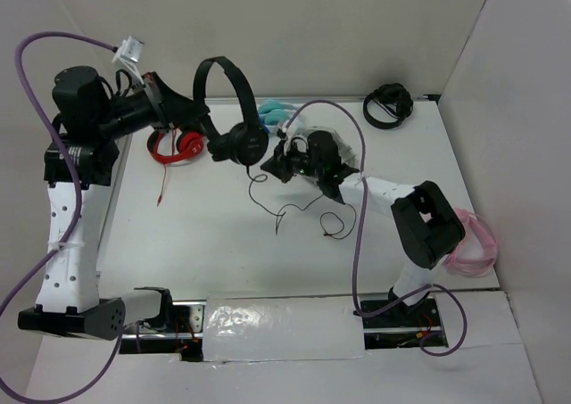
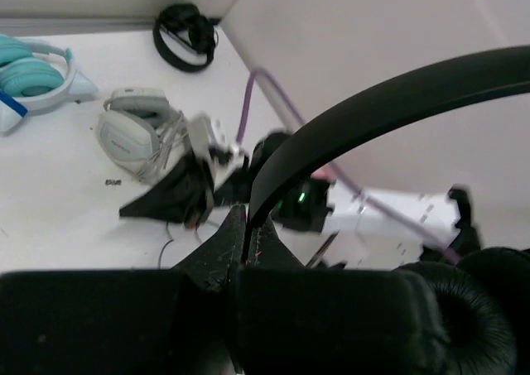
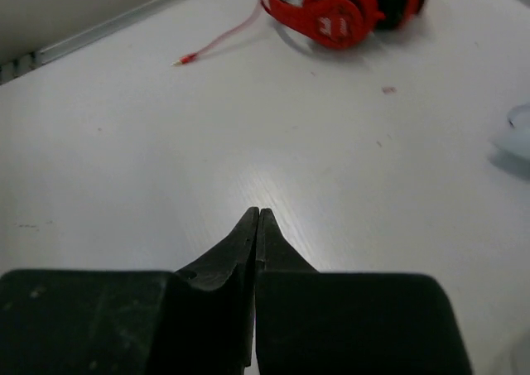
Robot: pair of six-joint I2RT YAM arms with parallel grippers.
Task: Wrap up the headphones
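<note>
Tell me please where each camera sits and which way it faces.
Top external: above and behind the bases, looking down at the table; both arms show.
Left wrist: faces the right arm; left pincer shut on the headphones.
Right wrist: faces left over the table; right pincer shut.
Shared: top and right wrist both show the red headphones.

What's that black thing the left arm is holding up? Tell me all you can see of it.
Slim, all-black headphones: a thin arched headband and small round earcups with padded, leather-like cushions. The left gripper pinches the headband and holds them raised over the white table. Their thin black cable hangs from an earcup and lies in loose loops on the table.
</note>
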